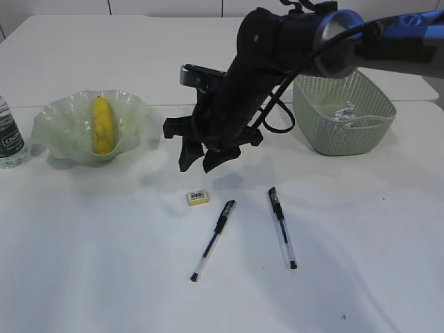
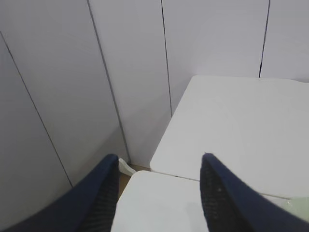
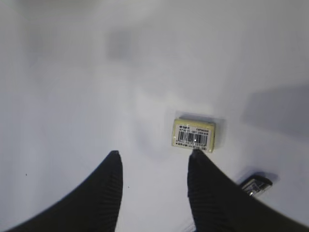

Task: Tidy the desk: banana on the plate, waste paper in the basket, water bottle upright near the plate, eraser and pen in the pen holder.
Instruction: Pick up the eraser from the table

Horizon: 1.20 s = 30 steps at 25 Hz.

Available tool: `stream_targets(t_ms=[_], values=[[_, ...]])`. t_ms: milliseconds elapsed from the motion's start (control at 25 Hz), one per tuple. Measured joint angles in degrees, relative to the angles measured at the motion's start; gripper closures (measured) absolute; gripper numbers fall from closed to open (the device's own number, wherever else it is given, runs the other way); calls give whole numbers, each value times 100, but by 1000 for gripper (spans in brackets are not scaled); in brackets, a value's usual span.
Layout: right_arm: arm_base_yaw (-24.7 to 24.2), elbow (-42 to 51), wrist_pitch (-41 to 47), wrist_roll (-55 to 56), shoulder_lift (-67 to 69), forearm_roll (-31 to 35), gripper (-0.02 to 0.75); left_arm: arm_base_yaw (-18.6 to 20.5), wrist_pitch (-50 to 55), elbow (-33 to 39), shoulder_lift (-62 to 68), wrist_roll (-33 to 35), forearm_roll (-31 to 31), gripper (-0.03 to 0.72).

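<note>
A small yellow eraser [image 1: 198, 198] with a barcode label lies on the white table; in the right wrist view it [image 3: 193, 135] sits just past my right fingertip. My right gripper [image 1: 201, 161] [image 3: 154, 153] is open and empty, hovering above and behind the eraser. Two black pens [image 1: 214, 239] [image 1: 282, 226] lie in front. The banana [image 1: 102, 125] lies in the frilled plate [image 1: 55, 111]. The water bottle [image 1: 10, 135] stands at the far left edge. Crumpled paper [image 1: 343, 111] lies in the basket [image 1: 343, 114]. My left gripper [image 2: 159, 157] is open and empty, facing a wall. No pen holder is in view.
The right arm [image 1: 277, 48] reaches across the middle from the upper right. A pen end [image 3: 256, 184] shows at the lower right of the right wrist view. Table edges and a gap between tables [image 2: 159, 169] show in the left wrist view.
</note>
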Motion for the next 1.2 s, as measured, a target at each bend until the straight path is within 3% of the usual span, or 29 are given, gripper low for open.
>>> stream_targets(t_ms=[640, 1200], values=[[0, -57, 95, 174, 76, -578, 367, 0, 168, 0, 0, 0, 0, 319], [0, -1394, 828, 237, 912, -611, 367, 0, 212, 0, -21, 0, 0, 361]])
